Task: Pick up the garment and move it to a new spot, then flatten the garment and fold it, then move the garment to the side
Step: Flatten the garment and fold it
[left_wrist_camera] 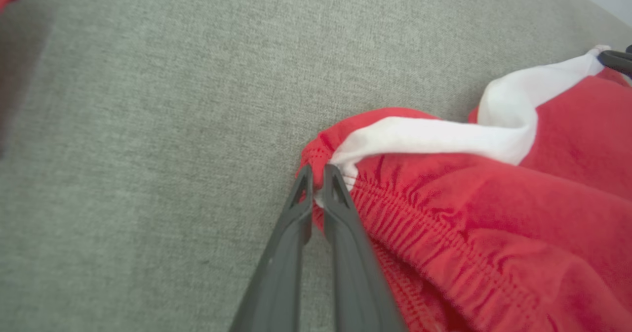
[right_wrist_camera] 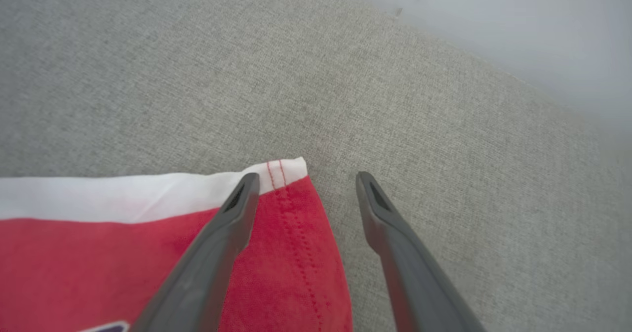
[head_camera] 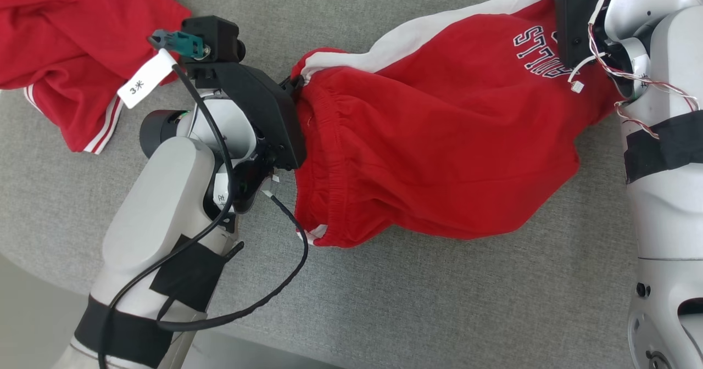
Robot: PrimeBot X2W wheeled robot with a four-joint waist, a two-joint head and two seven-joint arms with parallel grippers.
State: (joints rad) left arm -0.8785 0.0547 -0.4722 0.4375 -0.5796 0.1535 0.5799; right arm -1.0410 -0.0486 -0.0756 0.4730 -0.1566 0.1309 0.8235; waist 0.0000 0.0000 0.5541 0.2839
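Item: garment (head_camera: 439, 138), red shorts with a white stripe, lying bunched on the grey counter (head_camera: 439, 303), spanning both arms, presumably for flattening. Left gripper (left_wrist_camera: 318, 174): fingers pinched on the waistband corner. Right gripper (right_wrist_camera: 307, 178): fingers spread, straddling the hem corner, gripping nothing. Second red garment (head_camera: 66, 39): well apart.

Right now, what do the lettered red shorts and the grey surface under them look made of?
The red shorts look like a soft matte knit, probably cotton jersey: the waistband is gathered elastic, the hem is stitched and the folds are limp. The grey surface looks like matte woven upholstery cloth with a fine heathered weave. The exact fibres can't be told.
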